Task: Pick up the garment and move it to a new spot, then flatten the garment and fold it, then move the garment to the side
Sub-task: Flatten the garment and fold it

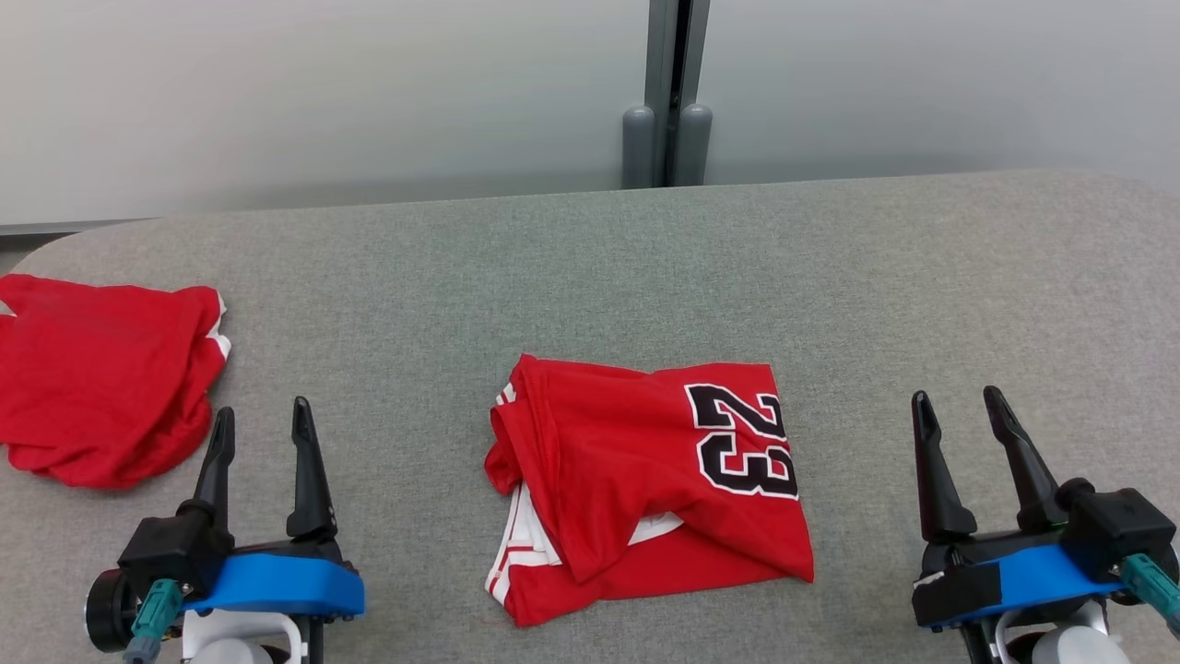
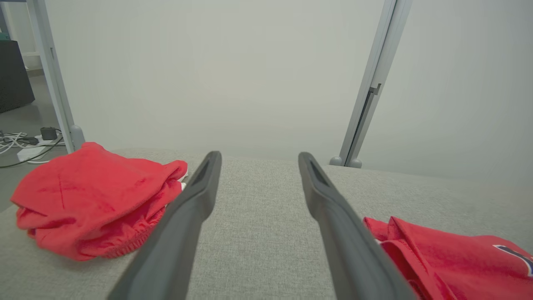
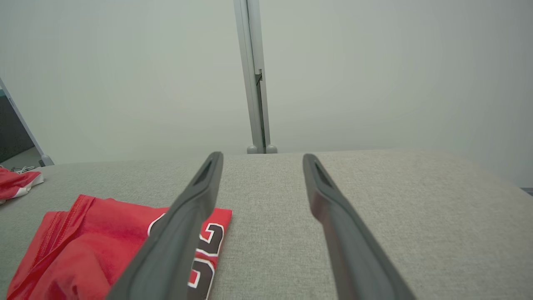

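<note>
On the grey table [image 1: 590,267], the red 23 jersey [image 1: 645,489] lies loosely folded between the left gripper [image 1: 262,412] and right gripper [image 1: 957,397], both spread wide and empty, so grabbing and moving it aside looks next.

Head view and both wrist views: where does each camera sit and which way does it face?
Head view: on the head, looking forward and down at the grey table and numbered jersey; left claw lower left, right claw lower right, both open.
Left wrist view: on the left wrist, facing along the table toward the wall; own fingers, crumpled red garment to their left.
Right wrist view: likewise from the right wrist; own fingers, jersey lower left.
Shared: all three show the jersey and the crumpled garment.
</note>
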Motion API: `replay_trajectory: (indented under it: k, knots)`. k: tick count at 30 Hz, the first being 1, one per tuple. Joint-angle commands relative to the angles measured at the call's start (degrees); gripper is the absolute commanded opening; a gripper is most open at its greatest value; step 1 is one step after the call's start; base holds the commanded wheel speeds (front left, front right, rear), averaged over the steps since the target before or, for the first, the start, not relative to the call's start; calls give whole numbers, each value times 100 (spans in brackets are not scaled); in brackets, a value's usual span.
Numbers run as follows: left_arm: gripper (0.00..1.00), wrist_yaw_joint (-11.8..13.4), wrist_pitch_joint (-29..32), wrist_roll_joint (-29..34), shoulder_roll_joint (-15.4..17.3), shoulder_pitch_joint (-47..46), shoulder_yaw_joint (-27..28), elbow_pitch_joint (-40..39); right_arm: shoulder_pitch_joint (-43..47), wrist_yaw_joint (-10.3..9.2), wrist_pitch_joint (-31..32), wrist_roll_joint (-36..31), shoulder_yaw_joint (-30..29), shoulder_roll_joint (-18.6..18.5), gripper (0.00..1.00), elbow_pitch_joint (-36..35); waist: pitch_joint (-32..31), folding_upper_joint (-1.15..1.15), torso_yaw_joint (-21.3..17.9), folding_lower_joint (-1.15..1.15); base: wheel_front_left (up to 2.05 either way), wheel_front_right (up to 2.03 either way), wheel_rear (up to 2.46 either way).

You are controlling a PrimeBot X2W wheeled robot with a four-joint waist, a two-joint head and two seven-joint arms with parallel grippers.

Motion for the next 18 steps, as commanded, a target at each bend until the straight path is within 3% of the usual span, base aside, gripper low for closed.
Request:
replay_trajectory:
  k: [1, 10, 18]
  knots:
    - [100, 23, -26, 16, -6, 28, -25, 1, 72, 1, 36, 23, 6, 8, 100, -62, 6, 0, 4, 0, 0, 0, 0]
    - [100, -155, -25, -30, -9, -49, -696, 138, 47, 1, 73, 123, 24, 8, 100, -58, 42, 0, 46, 0, 0, 0, 0]
    - [100, -282, 64, -91, -2, 0, -1868, 615, -5, 1, 65, 135, 42, 7, 100, 24, 45, 0, 3, 0, 0, 0, 0]
